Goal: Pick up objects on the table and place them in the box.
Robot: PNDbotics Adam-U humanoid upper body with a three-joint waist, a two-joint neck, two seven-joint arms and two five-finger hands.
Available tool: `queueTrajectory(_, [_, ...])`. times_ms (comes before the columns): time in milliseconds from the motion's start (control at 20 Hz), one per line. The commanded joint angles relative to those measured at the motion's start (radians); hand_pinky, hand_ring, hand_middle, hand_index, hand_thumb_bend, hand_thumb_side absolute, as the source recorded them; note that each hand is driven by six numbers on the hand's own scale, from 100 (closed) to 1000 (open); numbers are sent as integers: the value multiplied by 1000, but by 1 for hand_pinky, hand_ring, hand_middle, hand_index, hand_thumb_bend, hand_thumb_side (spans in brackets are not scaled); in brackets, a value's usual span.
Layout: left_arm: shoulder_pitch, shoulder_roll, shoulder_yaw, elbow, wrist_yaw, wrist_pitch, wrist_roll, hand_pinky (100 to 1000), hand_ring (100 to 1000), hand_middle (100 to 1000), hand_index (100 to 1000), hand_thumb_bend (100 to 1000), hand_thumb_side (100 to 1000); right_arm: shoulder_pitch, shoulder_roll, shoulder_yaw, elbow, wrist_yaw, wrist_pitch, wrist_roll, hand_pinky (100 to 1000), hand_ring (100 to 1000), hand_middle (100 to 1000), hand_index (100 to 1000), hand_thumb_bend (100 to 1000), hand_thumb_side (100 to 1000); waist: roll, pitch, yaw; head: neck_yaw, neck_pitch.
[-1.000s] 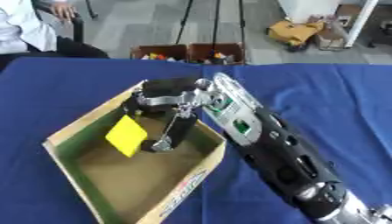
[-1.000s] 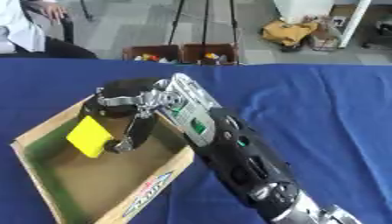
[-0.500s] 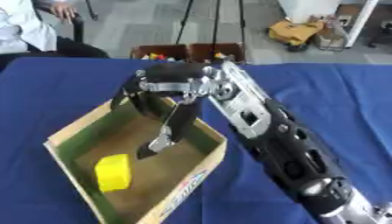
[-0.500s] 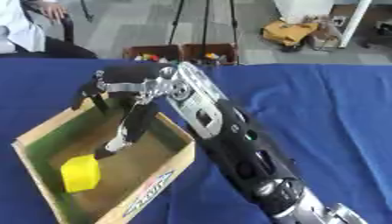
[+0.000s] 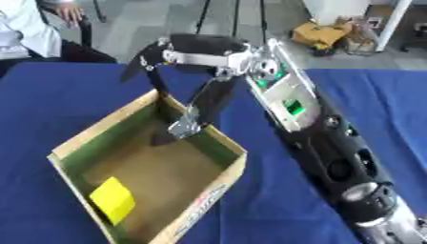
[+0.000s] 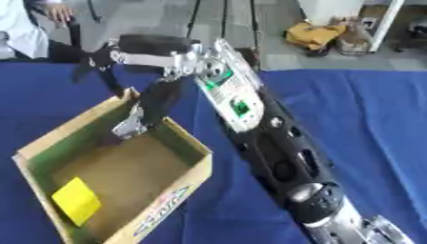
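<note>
Over the far corner of the cardboard box (image 5: 223,169), the right hand (image 5: 193,52) hangs spread wide, its fingers (image 5: 138,62) bent and fanned apart with nothing between them. One finger reaches outward toward the left, beyond the box's far wall, while a longer one angles down into the box, its tip well above the brown floor near the far corner. That tip does not touch the floor. The black forearm, with a pale panel and a green patch on it, runs from the hand down to the lower right corner of both views, crossing the blue cloth of the counter (image 5: 50,95).

The box sits askew on the counter, a corner pointing toward the robot, its inner walls greenish and its outer near wall printed with lettering too blurred to read. The yellow block (image 5: 113,199) lies inside on the floor of the box, in the near left part, close to the near left wall and well apart from the hand. The left hand shows in neither view.
</note>
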Motion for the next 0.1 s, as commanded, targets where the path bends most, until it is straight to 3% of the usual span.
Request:
queueTrajectory(50, [3, 15, 6, -17, 1, -2, 8, 741, 670, 812, 949, 100, 925, -18, -45, -49, -83, -64, 42, -31, 880, 919, 408, 856, 537, 601, -2, -37, -2, 12, -8])
queueTrajectory(100, [5, 15, 7, -17, 1, -3, 10, 741, 670, 812, 949, 100, 925, -13, -56, -60, -104, -81, 68, -52, 880, 920, 410, 856, 533, 597, 0, -38, -3, 17, -8])
